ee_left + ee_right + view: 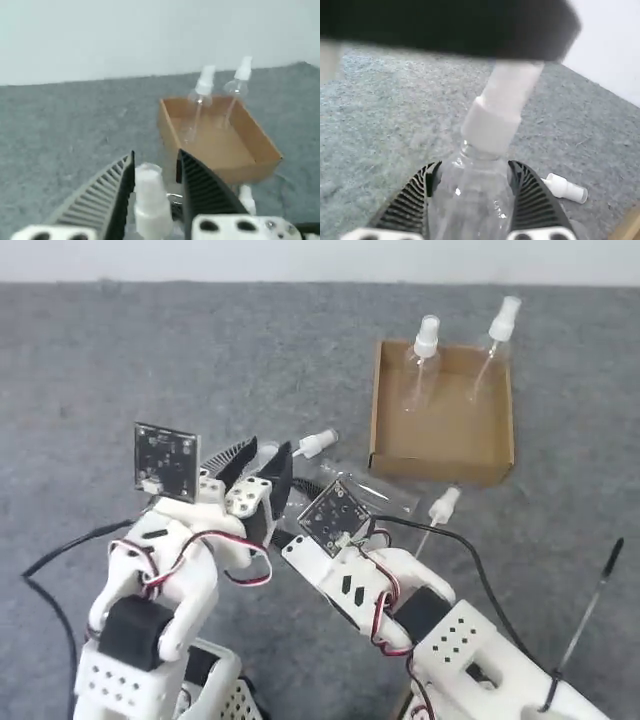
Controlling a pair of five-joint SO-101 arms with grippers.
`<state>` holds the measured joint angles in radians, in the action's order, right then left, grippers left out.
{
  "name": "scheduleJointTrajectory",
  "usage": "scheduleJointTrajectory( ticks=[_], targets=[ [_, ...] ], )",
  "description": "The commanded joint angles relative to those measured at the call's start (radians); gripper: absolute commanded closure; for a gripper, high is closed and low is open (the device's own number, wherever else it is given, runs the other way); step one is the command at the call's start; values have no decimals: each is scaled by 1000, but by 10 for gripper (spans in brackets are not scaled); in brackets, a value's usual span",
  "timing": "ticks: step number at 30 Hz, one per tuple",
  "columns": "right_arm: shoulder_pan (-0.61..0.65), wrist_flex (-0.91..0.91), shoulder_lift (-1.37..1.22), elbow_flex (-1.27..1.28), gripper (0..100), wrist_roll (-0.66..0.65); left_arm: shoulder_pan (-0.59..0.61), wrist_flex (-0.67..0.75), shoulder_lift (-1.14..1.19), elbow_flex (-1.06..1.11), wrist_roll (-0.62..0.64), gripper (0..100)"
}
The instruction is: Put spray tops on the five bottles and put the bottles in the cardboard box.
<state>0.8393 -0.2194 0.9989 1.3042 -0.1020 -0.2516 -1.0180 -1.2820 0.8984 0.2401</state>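
The left fingers are open around the spray top, the right fingers grasp the bottle; best keep both aligned between them and twist gently.

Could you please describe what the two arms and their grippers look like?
The left arm and right arm are white plastic with black servo blocks and red, black and white wires. Each wrist carries a dark square circuit board. The left gripper and right gripper have black ribbed jaws.
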Motion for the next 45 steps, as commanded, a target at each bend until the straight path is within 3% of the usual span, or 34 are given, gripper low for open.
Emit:
scheduleJointTrajectory(
  ticks=[1,15,27,40,45],
  targets=[
    [-12,18,39,-12,992,9,94,34,-20,-77,-26,878],
    [-10,16,39,-11,992,9,157,123,213,-79,-101,878],
    [-58,16,39,-15,992,11,160,-18,212,-77,-155,878],
    [-104,16,41,-18,992,9,170,-23,206,-85,-157,878],
    [-165,-30,35,-89,992,12,235,-34,46,-10,-172,874]
  ],
)
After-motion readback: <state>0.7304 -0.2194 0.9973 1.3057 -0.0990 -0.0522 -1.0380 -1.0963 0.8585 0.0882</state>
